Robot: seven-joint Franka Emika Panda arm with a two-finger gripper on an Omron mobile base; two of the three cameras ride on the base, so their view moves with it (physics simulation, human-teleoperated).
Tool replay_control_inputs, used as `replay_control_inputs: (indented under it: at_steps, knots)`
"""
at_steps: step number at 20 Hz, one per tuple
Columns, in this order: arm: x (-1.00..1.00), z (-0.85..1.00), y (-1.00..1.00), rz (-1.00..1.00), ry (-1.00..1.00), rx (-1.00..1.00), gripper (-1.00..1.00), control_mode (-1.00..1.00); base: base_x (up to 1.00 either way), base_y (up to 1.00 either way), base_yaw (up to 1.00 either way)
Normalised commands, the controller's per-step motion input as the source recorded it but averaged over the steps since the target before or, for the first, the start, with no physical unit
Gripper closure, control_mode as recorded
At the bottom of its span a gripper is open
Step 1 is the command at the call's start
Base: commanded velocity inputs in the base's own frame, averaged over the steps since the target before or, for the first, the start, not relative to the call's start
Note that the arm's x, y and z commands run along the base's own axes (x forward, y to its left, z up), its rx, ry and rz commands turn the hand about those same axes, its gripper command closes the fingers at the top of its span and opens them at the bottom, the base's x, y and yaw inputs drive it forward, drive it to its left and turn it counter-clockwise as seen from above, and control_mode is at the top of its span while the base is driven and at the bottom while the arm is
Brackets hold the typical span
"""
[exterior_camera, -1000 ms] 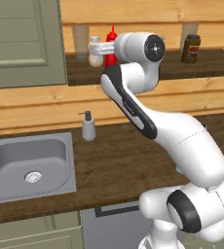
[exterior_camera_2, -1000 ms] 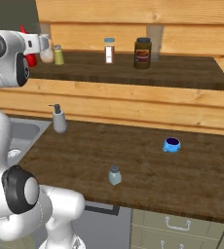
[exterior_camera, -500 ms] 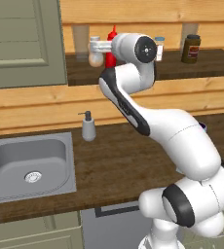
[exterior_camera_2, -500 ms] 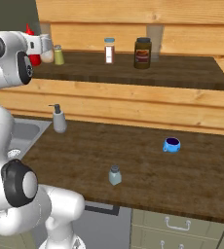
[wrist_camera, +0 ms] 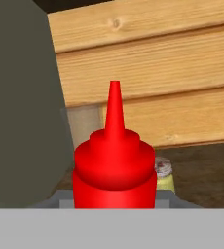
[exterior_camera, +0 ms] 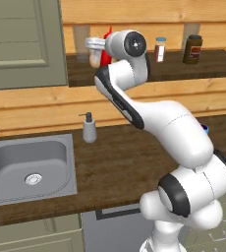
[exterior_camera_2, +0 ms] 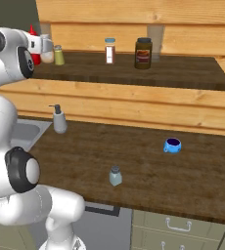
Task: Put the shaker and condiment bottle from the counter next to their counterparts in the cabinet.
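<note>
Hand view looks straight at the condiment bottle (wrist_camera: 115, 165), a bright red squeeze bottle with a pointed nozzle. It stands upright and close to the camera, in front of the light wood-plank back of the cabinet (wrist_camera: 172, 73). The finger tips are hidden in this view, so I cannot tell if the gripper is clenched on the bottle or released. Just to the right of the bottle and behind it, the yellow-green shaker (wrist_camera: 163, 174) with its grey cap stands on the dark shelf board. On the left side of this view is the grey-green door (wrist_camera: 21, 107).

From the left base view, the condiment bottle (exterior_camera: 106, 49) is up at the left part of the shelf, mostly covered by the wrist of the arm (exterior_camera: 129, 64); only its red nozzle and part of its red body show. The pale peach bottle (exterior_camera: 93, 53) with a white cap is just beside it on the left. In the right base view the red bottle (exterior_camera_2: 34, 45) is at the far left of the shelf, with the peach bottle (exterior_camera_2: 46, 49) and the yellow-green shaker (exterior_camera_2: 59, 55) just to its right.

The pale blue-grey shaker (exterior_camera_2: 115, 176) stands upright on the desk (exterior_camera_2: 148, 171), near its front edge and well apart from the shelf. A blue cup (exterior_camera_2: 172, 145) is further right on the desk, and a grey soap dispenser (exterior_camera_2: 59, 119) stands near the sink (exterior_camera: 29, 162). Further right on the shelf are a small spice jar (exterior_camera_2: 109, 51) and a dark jar (exterior_camera_2: 143, 52).
</note>
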Motion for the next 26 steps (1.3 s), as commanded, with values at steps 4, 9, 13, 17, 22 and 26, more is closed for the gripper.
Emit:
replay_control_inputs:
  at_steps: [4,9,13,17,22,26]
  knots:
    - [0.29,0.0,0.02,0.0,0.09,0.08,1.0,-1.0,0.0,0.0,0.0]
    - [0.2,-0.09,0.04,0.0,0.03,0.01,1.0,-1.0,0.0,0.0,0.0]
    - [0.01,-0.23,0.18,0.0,0.0,0.0,1.0,-1.0,0.0,0.0,0.0]
    - [0.0,-0.15,0.2,0.0,-0.01,0.0,1.0,-1.0,0.0,0.0,0.0]
    - [0.17,-0.06,0.02,0.0,0.0,0.0,1.0,-1.0,0.0,0.0,0.0]
    - [0.32,-0.01,0.0,0.0,0.0,0.0,1.0,-1.0,0.0,0.0,0.0]
